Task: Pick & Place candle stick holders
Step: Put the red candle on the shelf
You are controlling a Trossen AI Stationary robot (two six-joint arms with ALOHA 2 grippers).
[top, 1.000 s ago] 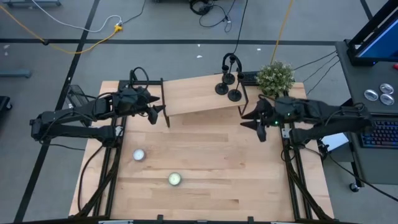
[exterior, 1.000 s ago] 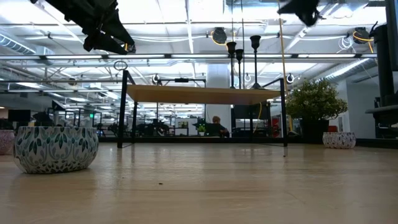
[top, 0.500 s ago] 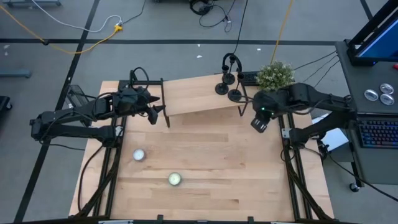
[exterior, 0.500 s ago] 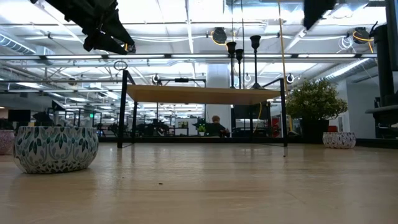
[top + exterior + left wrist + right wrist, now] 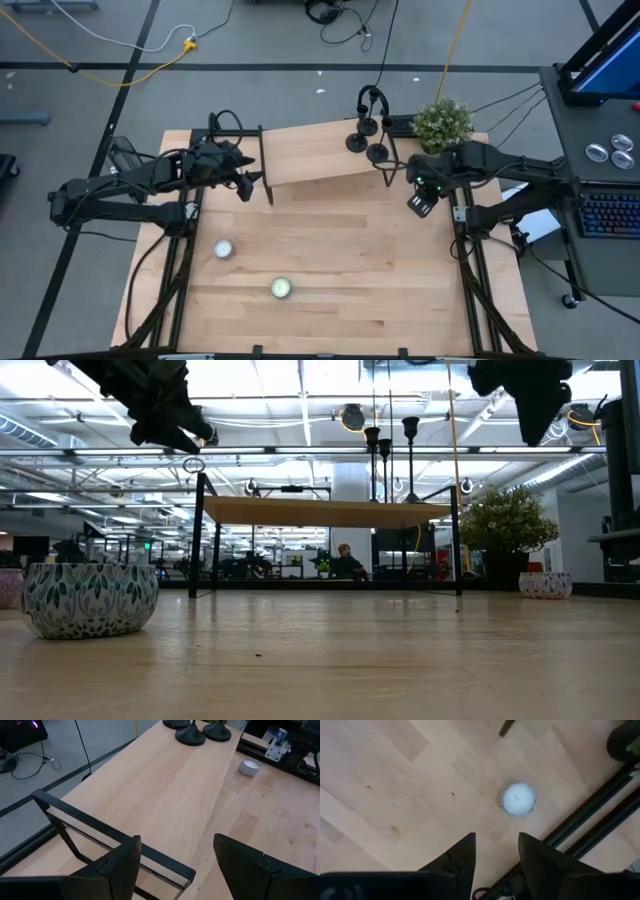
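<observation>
Three black candle stick holders (image 5: 368, 140) stand on their round bases at the right end of a raised wooden shelf (image 5: 315, 155); in the low view their stems (image 5: 385, 445) rise above the shelf top. My left gripper (image 5: 245, 185) hangs open by the shelf's left end, its fingers (image 5: 125, 865) apart over the shelf's corner with nothing between them. My right gripper (image 5: 420, 200) hangs open off the shelf's right end, pointing down at the table. Its fingers (image 5: 460, 855) are apart and hold nothing. A white tealight (image 5: 518, 798) lies on the table just beyond them.
Two tealights (image 5: 223, 249) (image 5: 281, 288) lie on the near left of the table. The nearer one shows large in the low view (image 5: 90, 598). A potted plant (image 5: 442, 122) stands at the far right corner. The shelf's black legs (image 5: 197, 535) stand on the table, with open room beneath.
My right gripper has tipped from nearly level, pointing toward the table's left, to pointing down at the table. It has stayed close beside the shelf's right end. Its finger gap looks unchanged.
</observation>
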